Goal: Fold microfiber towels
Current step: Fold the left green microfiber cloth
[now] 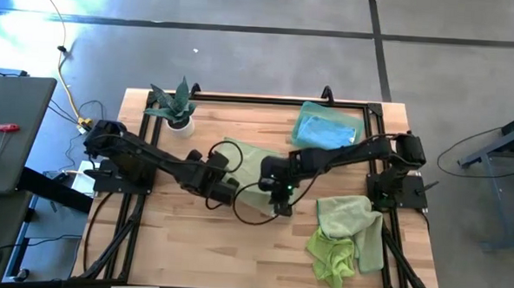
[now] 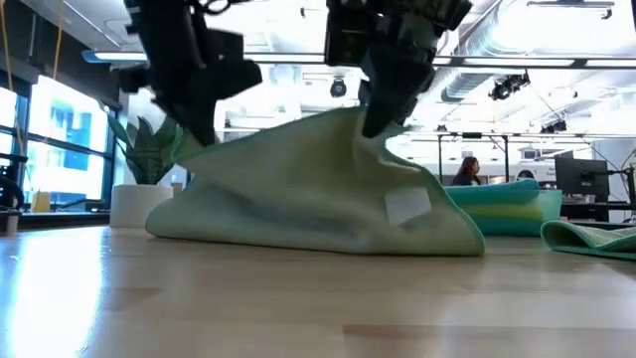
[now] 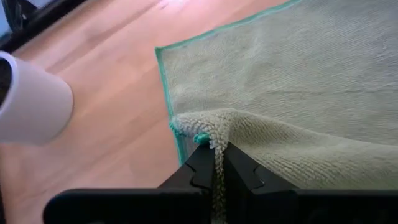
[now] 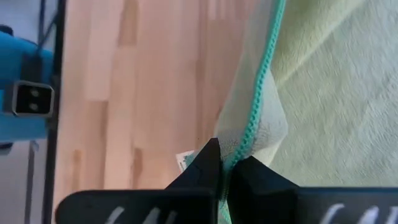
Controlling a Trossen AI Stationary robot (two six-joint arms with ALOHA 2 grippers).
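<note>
Sage towel (image 1: 254,166) lifted by two corners, just in front of the potted plant (image 1: 175,108).
Left gripper (image 3: 217,163) and right gripper (image 4: 225,163) were clamped on its edge; a matched carry-over seemed needed next.

white pot (image 3: 31,102) cut off, distant person (image 2: 465,171) perhaps blurred

Near my desk's (image 1: 192,245) far left corner: spiky green plant (image 1: 173,104) upright in white pot (image 1: 181,124). Beyond the desk, a seated person (image 2: 467,171) and a monitor (image 2: 579,177) in the room.
</note>
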